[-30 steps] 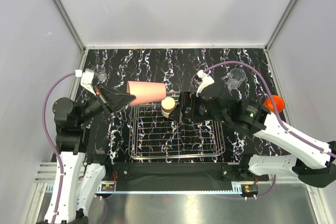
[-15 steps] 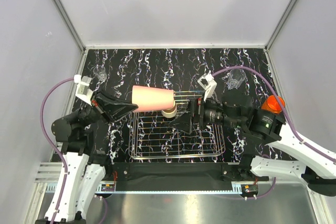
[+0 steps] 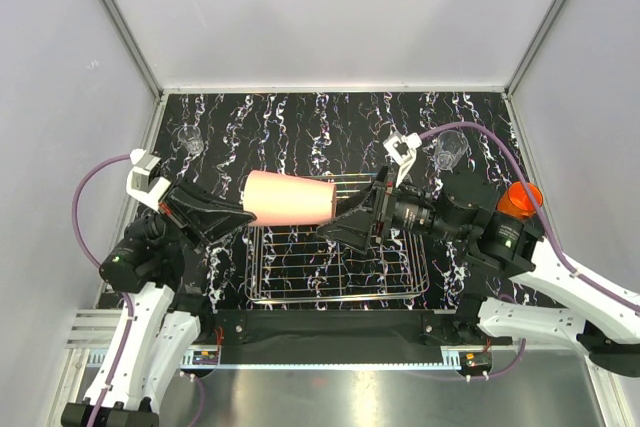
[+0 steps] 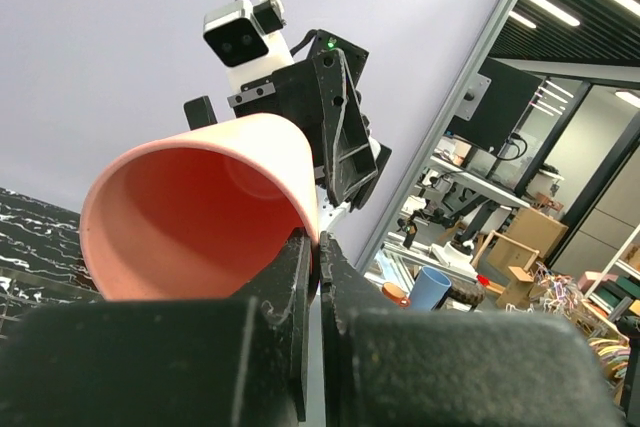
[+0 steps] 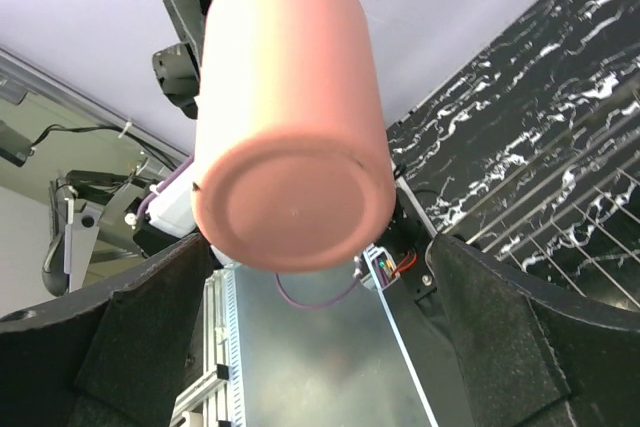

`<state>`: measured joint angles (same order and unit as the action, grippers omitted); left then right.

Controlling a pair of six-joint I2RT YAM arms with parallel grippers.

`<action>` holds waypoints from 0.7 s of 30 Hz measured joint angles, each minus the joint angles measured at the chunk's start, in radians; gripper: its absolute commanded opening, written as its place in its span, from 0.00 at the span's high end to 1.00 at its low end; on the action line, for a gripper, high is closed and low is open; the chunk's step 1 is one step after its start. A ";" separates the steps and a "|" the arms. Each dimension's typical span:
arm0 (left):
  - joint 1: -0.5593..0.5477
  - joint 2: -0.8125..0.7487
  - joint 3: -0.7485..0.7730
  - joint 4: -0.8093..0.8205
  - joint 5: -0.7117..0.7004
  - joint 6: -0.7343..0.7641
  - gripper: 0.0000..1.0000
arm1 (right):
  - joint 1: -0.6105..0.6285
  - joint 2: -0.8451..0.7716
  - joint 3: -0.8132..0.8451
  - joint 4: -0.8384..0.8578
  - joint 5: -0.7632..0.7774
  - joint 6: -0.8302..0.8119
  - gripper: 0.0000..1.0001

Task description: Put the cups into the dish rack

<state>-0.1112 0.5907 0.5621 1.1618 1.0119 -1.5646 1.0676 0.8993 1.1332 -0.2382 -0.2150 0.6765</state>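
Above the rack [image 3: 335, 272], the left gripper [image 3: 243, 213] holds the pink tumbler [image 3: 290, 198] on its side, jaws pinched tight on the rim wall. That grip leaves the closed base free. The base points at the right gripper [image 3: 348, 227], whose jaws stand wide on either side of it, apparently not touching. I judge this a handover, meant to let the tumbler be turned and set into the rack. The orange cup [image 3: 520, 197], left glass [image 3: 190, 140] and right glass [image 3: 449, 152] wait on the table [image 3: 300, 117], outside the rack.
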 measured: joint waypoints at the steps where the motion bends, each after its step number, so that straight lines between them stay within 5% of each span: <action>1: -0.001 -0.004 0.000 -0.001 -0.001 0.000 1.00 | 0.000 0.005 0.001 0.016 -0.006 -0.002 0.01; 10: -0.009 -0.035 0.000 -0.028 -0.003 0.009 1.00 | 0.000 0.060 0.032 0.085 -0.014 -0.018 0.08; 13: -0.011 -0.035 0.000 -0.035 -0.003 0.012 1.00 | 0.000 0.060 0.033 0.094 -0.014 -0.019 0.18; 17: -0.013 -0.035 -0.001 -0.039 -0.005 0.013 1.00 | 0.000 0.060 0.034 0.108 -0.014 -0.022 0.39; 21: -0.016 -0.036 -0.003 -0.043 -0.017 0.013 1.00 | 0.000 0.062 0.037 0.114 -0.013 -0.022 0.92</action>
<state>-0.1276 0.5549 0.5587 1.1191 0.9951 -1.5520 1.0676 0.9615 1.1698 -0.1246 -0.2279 0.6544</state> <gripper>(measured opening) 0.048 0.693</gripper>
